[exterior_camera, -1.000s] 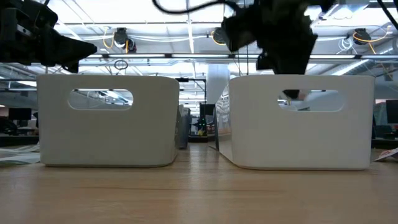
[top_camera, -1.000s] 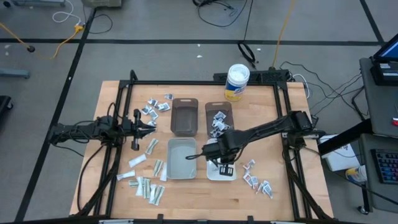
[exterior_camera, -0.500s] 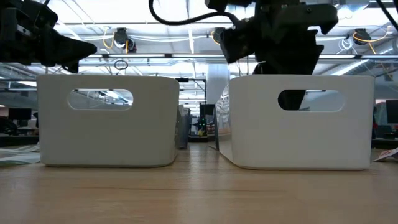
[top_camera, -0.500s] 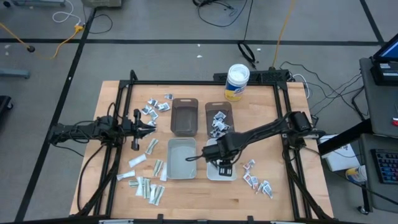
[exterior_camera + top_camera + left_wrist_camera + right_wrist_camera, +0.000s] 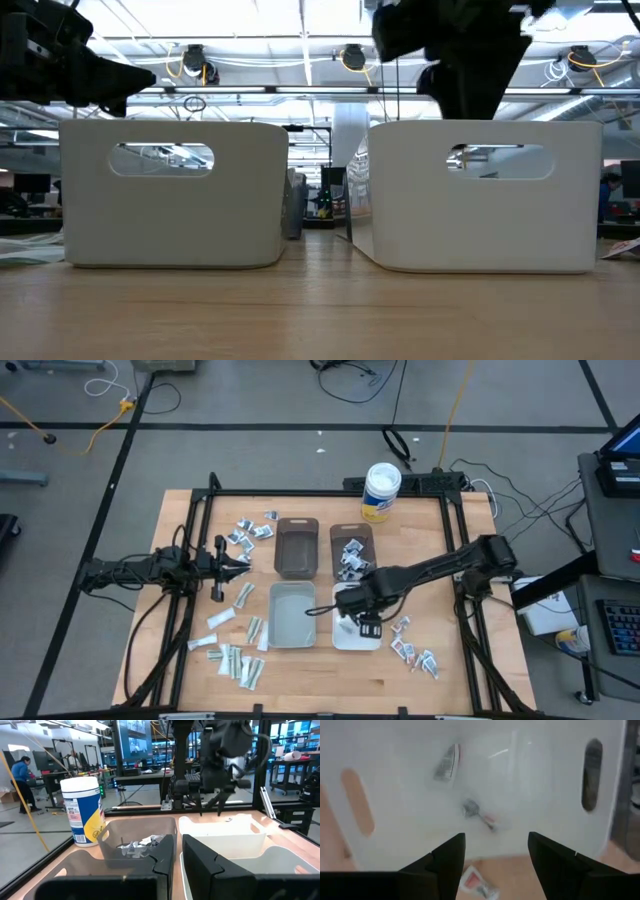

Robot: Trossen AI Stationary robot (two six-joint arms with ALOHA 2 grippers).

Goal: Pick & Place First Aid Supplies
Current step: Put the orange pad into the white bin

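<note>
Packets (image 5: 445, 762) blurred inside white bin (image 5: 550, 780), right gripper (image 5: 495, 851) jaws apart, left jaws closed.

I can read no words anywhere; the yellow-and-blue label on the white tub (image 5: 82, 810) carries print too small to make out.

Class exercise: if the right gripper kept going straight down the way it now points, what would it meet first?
Most likely the floor of the white bin. The right gripper, open, looks straight into it, where two small packets lie; depth is unclear, so it might touch one first.
</note>
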